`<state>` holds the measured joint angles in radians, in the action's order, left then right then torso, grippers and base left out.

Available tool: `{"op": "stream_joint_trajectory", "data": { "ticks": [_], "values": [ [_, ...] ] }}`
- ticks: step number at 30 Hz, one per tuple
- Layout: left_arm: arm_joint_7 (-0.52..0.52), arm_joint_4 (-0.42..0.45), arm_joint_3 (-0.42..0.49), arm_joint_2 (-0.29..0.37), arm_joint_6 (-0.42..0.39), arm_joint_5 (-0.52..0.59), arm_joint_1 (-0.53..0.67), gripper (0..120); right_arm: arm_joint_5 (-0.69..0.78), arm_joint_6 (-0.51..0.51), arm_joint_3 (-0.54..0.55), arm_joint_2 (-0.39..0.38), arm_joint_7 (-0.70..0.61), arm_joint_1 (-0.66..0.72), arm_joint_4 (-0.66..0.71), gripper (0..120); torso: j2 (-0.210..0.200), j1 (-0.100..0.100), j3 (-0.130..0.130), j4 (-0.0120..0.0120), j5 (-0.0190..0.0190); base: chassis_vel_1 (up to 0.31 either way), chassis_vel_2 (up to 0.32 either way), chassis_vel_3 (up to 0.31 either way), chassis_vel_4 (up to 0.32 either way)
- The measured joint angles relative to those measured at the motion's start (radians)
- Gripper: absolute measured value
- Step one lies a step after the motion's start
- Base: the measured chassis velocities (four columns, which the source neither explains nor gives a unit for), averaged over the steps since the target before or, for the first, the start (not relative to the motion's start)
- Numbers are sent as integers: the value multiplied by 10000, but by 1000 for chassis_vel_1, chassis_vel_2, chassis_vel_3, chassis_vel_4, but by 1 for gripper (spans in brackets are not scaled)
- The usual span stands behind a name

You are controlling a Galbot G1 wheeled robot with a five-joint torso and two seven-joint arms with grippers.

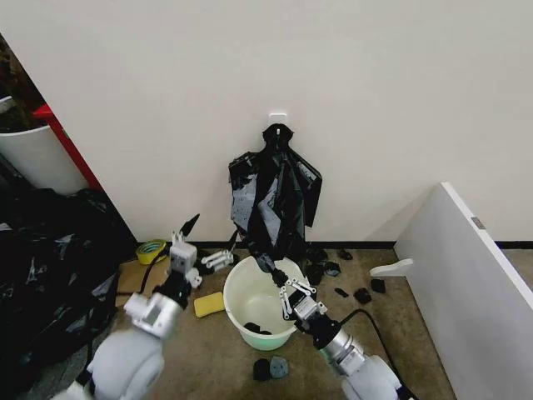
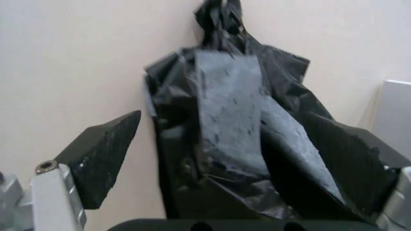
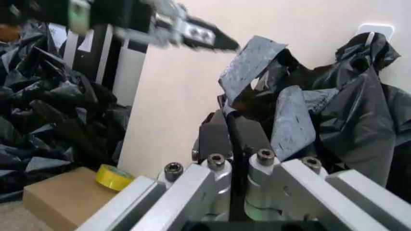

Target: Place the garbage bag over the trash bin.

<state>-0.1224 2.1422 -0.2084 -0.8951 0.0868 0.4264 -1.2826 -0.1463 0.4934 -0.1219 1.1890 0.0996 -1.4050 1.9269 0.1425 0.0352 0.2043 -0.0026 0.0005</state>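
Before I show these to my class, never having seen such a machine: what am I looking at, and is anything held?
A wheeled robot with two arms. One picture comes from its head, looking down; the others from a camera on each wrist. On the floor stands the trash bin, unlined, beside a yellow sponge. A bunch of black bags hangs on the wall behind. The left gripper hovers, jaws open and empty; the right gripper reaches over the bin to the bunch's lower edge.

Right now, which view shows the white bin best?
The head view: the bin stands whole on the floor between the left gripper and right gripper, rim and inside visible. Both wrist views face the hanging black bags instead.
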Motion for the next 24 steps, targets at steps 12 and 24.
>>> {"op": "stream_joint_trajectory", "data": {
  "ticks": [12,24],
  "values": [
    [-697,-1163,2067,-317,-626,315,2995,97,-23,25,-109,103,72,-93,6,0,0,0,0,-2,1,0,0,0,0],
    [-1128,-1150,2099,-418,-877,471,3160,55,3,28,-145,107,32,-55,-89,0,0,-1,-1,0,1,0,0,0,0]
  ]
}}
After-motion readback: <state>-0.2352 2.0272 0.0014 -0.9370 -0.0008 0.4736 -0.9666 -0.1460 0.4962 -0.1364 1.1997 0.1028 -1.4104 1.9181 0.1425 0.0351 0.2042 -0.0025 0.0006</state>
